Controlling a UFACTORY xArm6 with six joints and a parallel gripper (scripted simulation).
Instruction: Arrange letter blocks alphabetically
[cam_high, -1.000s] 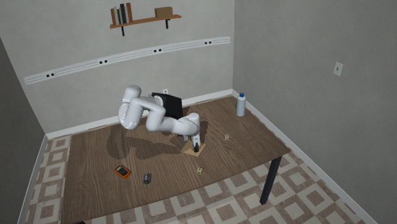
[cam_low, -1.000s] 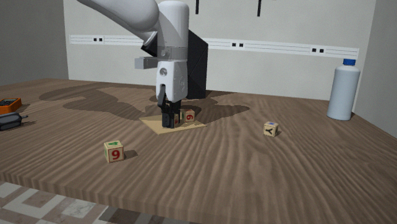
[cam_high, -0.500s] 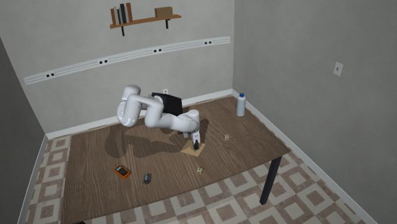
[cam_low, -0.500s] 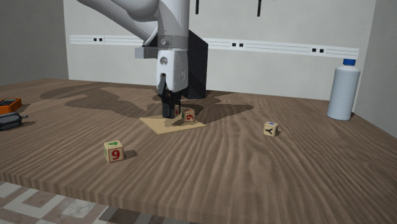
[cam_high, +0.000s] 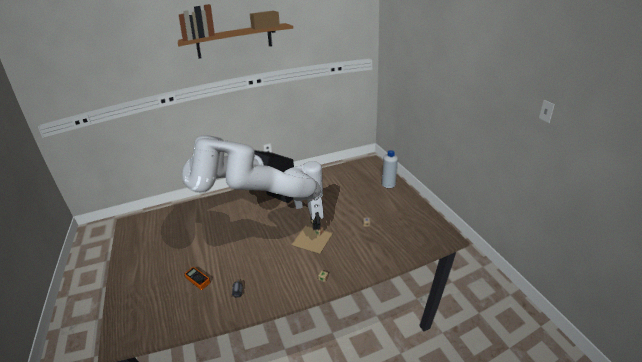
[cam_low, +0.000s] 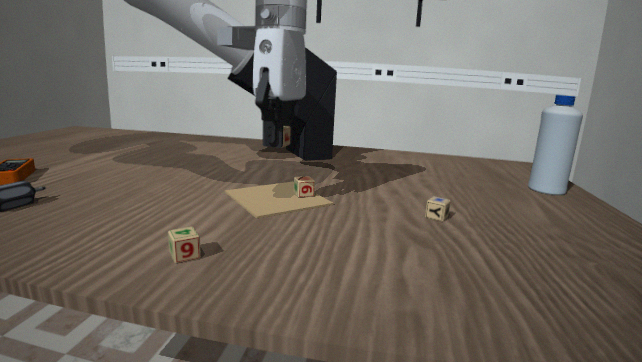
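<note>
My gripper [cam_low: 278,136] hangs above the back of the tan mat [cam_low: 278,199] and is shut on a wooden block [cam_low: 286,136], held well clear of the table. Its top face is hidden by the fingers. A second block [cam_low: 304,186], with a red 6 or 9 on its side, sits on the mat's right part. A third block [cam_low: 184,244], green on top with a red 9 on its side, lies off the mat at the front left. A fourth block [cam_low: 437,207] with a Y on its side lies off the mat to the right. In the top view the gripper [cam_high: 316,223] is over the mat [cam_high: 312,240].
A white bottle [cam_low: 555,145] stands at the far right corner. An orange meter [cam_high: 197,278] and a dark gadget [cam_high: 238,288] lie at the front left of the table. The black robot base box [cam_low: 312,115] stands behind the mat.
</note>
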